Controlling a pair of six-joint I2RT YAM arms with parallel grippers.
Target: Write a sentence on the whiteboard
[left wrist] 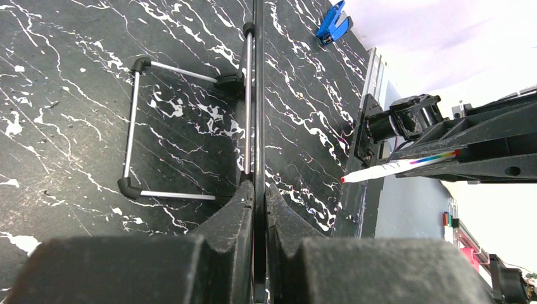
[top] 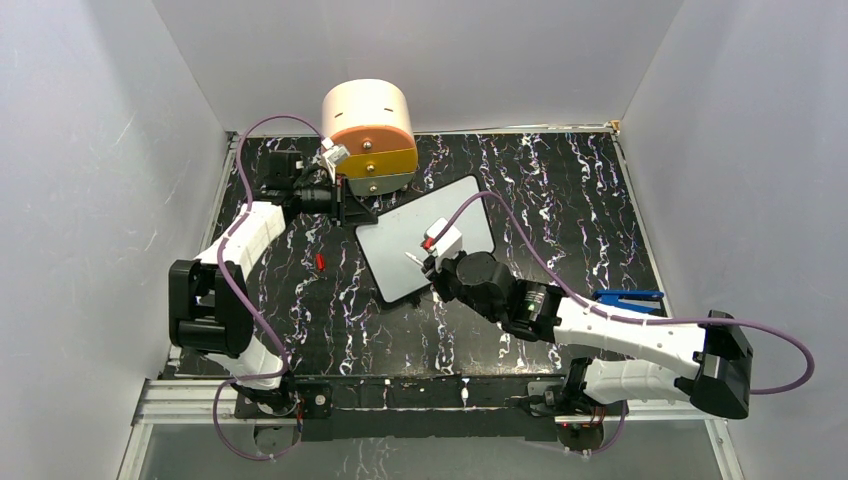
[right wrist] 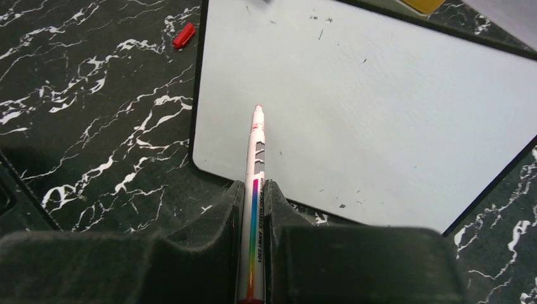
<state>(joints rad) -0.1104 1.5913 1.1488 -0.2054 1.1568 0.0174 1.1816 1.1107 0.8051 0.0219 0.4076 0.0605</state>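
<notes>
The whiteboard (top: 425, 238) lies slanted on the black marbled table, and its face is blank (right wrist: 380, 107); no red lettering shows. My left gripper (top: 350, 207) is shut on the board's far-left edge. In the left wrist view the gripper (left wrist: 258, 189) clamps the board seen edge-on (left wrist: 258, 95). My right gripper (top: 432, 262) is shut on a white marker (right wrist: 255, 164) with a rainbow stripe. The marker's red tip points at the board's near-left part. In the left wrist view the marker (left wrist: 399, 166) stands apart from the board.
A round peach and orange drawer unit (top: 368, 135) stands just behind the board. The red marker cap (top: 320, 262) lies on the table left of the board. A blue clip (top: 628, 298) lies at the right. A wire stand (left wrist: 133, 126) sits behind the board.
</notes>
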